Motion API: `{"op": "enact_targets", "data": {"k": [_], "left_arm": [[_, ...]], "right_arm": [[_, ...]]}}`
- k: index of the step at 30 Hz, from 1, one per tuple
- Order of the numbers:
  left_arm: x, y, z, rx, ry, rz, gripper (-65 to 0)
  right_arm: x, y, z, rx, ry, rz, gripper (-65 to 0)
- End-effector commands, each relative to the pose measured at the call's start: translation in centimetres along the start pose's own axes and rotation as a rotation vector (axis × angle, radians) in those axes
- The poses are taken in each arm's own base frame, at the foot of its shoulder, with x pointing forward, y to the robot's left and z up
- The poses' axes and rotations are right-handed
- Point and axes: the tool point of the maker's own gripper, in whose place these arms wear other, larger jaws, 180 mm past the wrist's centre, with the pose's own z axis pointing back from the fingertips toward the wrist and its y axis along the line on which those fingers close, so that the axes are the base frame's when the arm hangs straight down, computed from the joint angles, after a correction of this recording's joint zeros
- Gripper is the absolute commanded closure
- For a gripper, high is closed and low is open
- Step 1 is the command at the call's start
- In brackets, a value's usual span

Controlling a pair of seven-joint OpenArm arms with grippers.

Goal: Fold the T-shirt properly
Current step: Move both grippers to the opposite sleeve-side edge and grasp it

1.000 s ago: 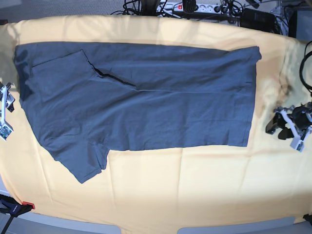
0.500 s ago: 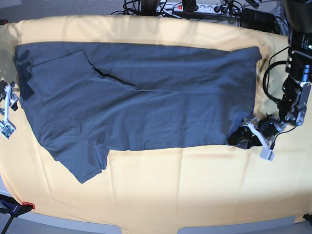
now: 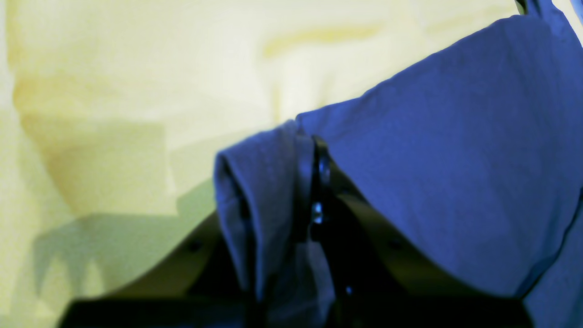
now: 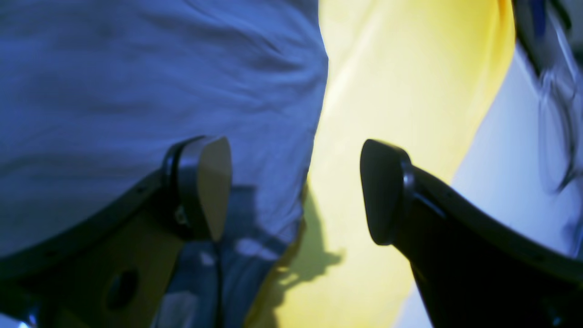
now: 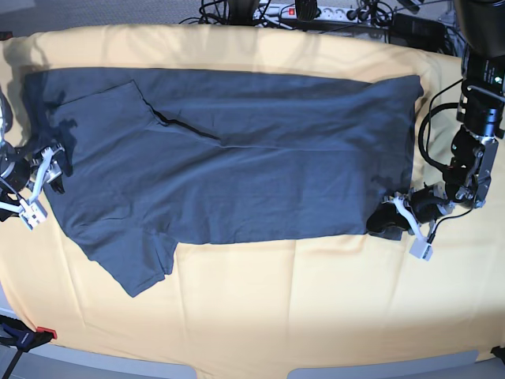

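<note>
The dark blue-grey T-shirt [image 5: 237,158] lies spread flat on the yellow cloth [image 5: 276,308], with one sleeve [image 5: 138,264] sticking out at the front left. At its front right hem corner my left gripper [image 5: 385,220] is shut on a pinched fold of the T-shirt [image 3: 455,159]; the left gripper [image 3: 312,182] shows that fabric bunched between its jaws. My right gripper [image 5: 47,170] stands open at the shirt's left edge. In the right wrist view the right gripper [image 4: 296,189] straddles that edge, one finger [image 4: 205,187] over the T-shirt [image 4: 136,68], the other over yellow cloth [image 4: 410,68].
Cables and a power strip [image 5: 316,12] run along the back edge behind the table. An orange-tipped clamp [image 5: 35,335] sits at the front left corner. The yellow cloth [image 3: 136,68] hangs over the table's edges.
My left gripper has slid in from the right onto the hem corner and shut on it. My right gripper has moved inward to the shirt's left edge, staying open.
</note>
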Motion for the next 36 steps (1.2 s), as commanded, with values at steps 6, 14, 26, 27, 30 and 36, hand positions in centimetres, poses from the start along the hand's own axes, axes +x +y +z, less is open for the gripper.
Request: {"op": "enact_targets", "data": {"k": [6, 14, 26, 27, 30, 36], "left_arm": [[-0.2, 0.9, 0.6, 0.034, 0.049, -0.032, 0.0], [-0.3, 0.9, 0.6, 0.032, 0.049, -0.028, 0.0], [-0.6, 0.8, 0.6, 0.029, 0.053, -0.026, 0.0], [-0.6, 0.8, 0.6, 0.029, 0.053, -0.026, 0.0], [-0.5, 0.8, 0.6, 0.029, 0.053, -0.026, 0.0], [-0.5, 0.8, 0.6, 0.029, 0.052, -0.026, 0.0]], "right_arm": [[0.8, -3.0, -5.8, 0.035, -0.021, -0.326, -45.9], [5.5, -3.6, -10.4, 0.222, -0.097, -0.631, -45.9], [3.6, -3.0, -13.5, 0.079, 0.028, -0.729, -45.8], [3.5, -2.0, -13.6, 0.111, 0.028, -0.727, -45.8], [3.7, 0.7, -13.9, 0.207, 0.010, -0.710, -45.8], [5.1, 4.2, -13.0, 0.404, -0.054, -0.626, -42.5]]}}
